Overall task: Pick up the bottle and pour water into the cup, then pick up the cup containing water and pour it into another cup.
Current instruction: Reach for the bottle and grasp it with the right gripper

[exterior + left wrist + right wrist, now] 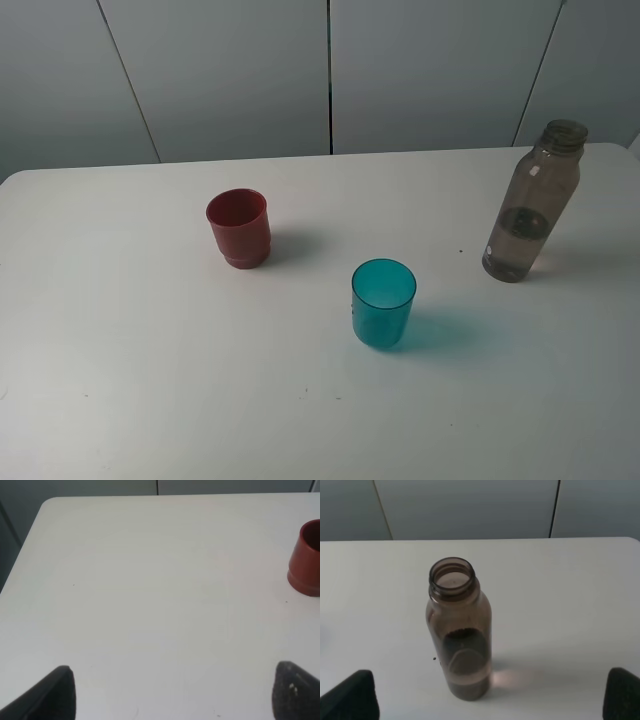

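Note:
The smoky grey-brown bottle [531,203] stands upright and uncapped at the table's right, with a little water in its bottom; it also shows in the right wrist view [459,628]. The teal cup [383,303] stands near the table's middle. The red cup [239,228] stands to its left and farther back; its edge shows in the left wrist view [306,559]. My right gripper [490,697] is open, its fingertips [351,696] wide apart, set back from the bottle. My left gripper [172,692] is open over bare table, away from the red cup. Neither arm shows in the exterior high view.
The white table [150,380] ends at a far edge before grey wall panels [230,70]. Its rounded far left corner [47,505] shows in the left wrist view.

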Robot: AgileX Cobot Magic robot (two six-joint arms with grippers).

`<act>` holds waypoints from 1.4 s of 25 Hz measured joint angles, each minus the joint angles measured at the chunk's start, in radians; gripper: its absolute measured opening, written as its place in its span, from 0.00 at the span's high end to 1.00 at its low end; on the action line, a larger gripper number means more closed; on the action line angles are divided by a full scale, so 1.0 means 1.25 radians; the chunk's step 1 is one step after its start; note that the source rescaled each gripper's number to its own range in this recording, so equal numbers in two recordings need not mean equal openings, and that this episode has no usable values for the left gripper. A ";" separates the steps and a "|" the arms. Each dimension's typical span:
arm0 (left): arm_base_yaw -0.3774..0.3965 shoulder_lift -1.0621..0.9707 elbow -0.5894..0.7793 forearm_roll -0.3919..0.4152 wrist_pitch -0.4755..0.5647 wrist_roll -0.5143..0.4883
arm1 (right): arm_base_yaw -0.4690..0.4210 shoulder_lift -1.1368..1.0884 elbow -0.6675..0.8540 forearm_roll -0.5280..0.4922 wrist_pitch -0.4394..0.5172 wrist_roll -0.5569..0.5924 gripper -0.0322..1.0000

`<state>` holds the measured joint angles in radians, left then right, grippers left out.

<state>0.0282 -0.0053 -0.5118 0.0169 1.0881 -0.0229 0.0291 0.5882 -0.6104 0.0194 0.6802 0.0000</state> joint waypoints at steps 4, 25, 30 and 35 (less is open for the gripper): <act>0.000 0.000 0.000 0.000 0.000 0.000 | 0.011 0.119 0.004 0.047 -0.075 -0.037 0.09; 0.000 0.000 0.000 0.000 0.000 0.002 | 0.128 0.280 0.407 0.122 -0.679 -0.095 0.09; 0.000 0.000 0.000 0.000 0.000 0.002 | 0.128 0.374 0.408 0.124 -0.733 -0.115 0.09; 0.000 0.000 0.000 0.000 0.000 0.002 | 0.128 0.524 0.410 0.124 -0.856 -0.117 0.09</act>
<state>0.0282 -0.0053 -0.5118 0.0169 1.0881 -0.0199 0.1890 1.2426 -0.0982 0.1747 -0.3892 -0.1460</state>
